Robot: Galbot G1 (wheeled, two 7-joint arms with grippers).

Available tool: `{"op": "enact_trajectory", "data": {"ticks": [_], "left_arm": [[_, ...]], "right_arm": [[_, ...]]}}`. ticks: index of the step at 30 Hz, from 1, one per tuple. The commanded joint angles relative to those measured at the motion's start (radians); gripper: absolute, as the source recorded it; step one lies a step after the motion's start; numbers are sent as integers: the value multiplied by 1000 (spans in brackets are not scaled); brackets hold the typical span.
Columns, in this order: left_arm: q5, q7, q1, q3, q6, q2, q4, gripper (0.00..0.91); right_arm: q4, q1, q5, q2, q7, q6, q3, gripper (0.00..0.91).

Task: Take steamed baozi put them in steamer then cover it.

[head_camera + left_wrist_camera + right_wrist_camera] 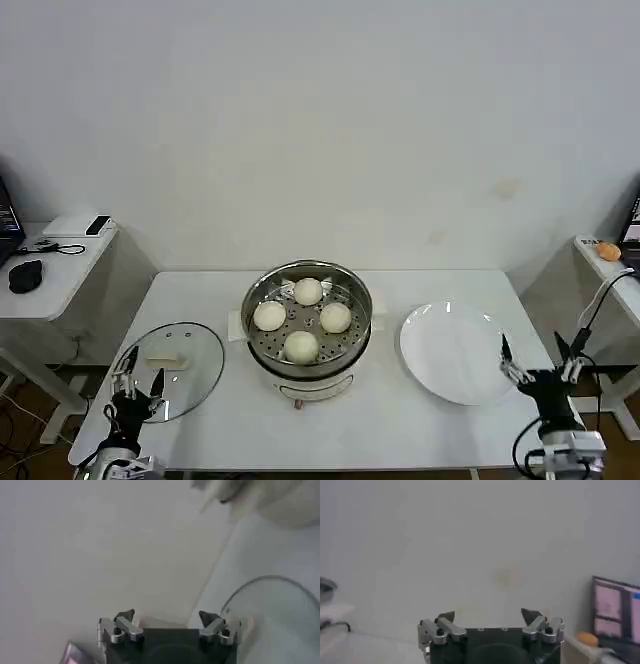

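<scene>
The shiny round steamer [307, 362] stands at the middle of the white table, uncovered, and several cream-white baozi [301, 346] lie on its perforated tray. Its glass lid [178, 372] with a pale knob lies flat on the table to the left; the lid's rim [280, 580] also curves through the left wrist view. My left gripper [141, 377] stands open at the lid's near-left edge, nothing between its fingers [215, 622]. Near the table's right front corner, my right gripper [541, 360] is open and empty beside the white plate [455, 352]. Its fingertips [532, 615] stand wide apart.
Side tables flank the work table: the left one [50, 262] carries a mouse, cables and a small box, the right one [605, 262] an orange object [608, 251]. A screen [615, 611] glows at the far right. A plain wall rises behind.
</scene>
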Motion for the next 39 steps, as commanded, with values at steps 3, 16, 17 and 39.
{"op": "enact_trajectory", "data": {"ticks": [3, 16, 17, 39], "left_arm": [[233, 13, -130, 45, -14, 41, 177, 907], [232, 53, -232, 72, -8, 92, 293, 907], [232, 54, -236, 73, -8, 94, 296, 907], [233, 63, -373, 163, -5, 118, 397, 907]], "right_arm": [[43, -103, -3, 61, -1, 30, 70, 907], [41, -117, -1, 70, 0, 43, 79, 907], [40, -117, -1, 71, 0, 43, 79, 907], [24, -121, -27, 105, -3, 57, 51, 907]]}}
